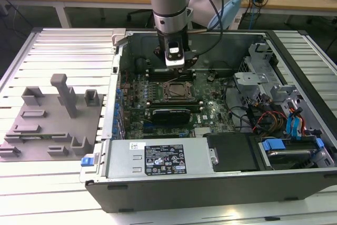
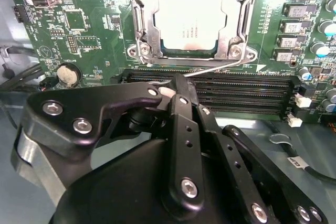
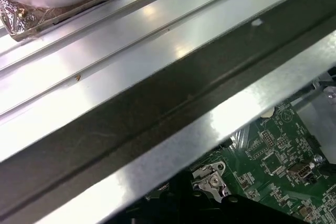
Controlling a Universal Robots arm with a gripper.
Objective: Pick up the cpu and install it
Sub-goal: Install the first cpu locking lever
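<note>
Open PC case [image 1: 221,183] on slatted table [image 1: 58,193], grey tray [image 1: 50,125] beside. Motherboard [image 2: 94,35] inside. Hand [image 2: 176,85] over RAM slots [image 2: 236,90], fingers together, holding nothing. Cpu [image 2: 189,17] seated in socket, frame open.

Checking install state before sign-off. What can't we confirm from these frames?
- Gripper fingertips: in the second wrist view its own black linkage covers them; open or shut unclear.
- cpu: lies in the socket, far edge just inside the picture edge; full seating unconfirmed.
- Socket in the exterior view: too small to show the chip's fit.
- Motherboard in the first wrist view: mostly behind the case wall.
</note>
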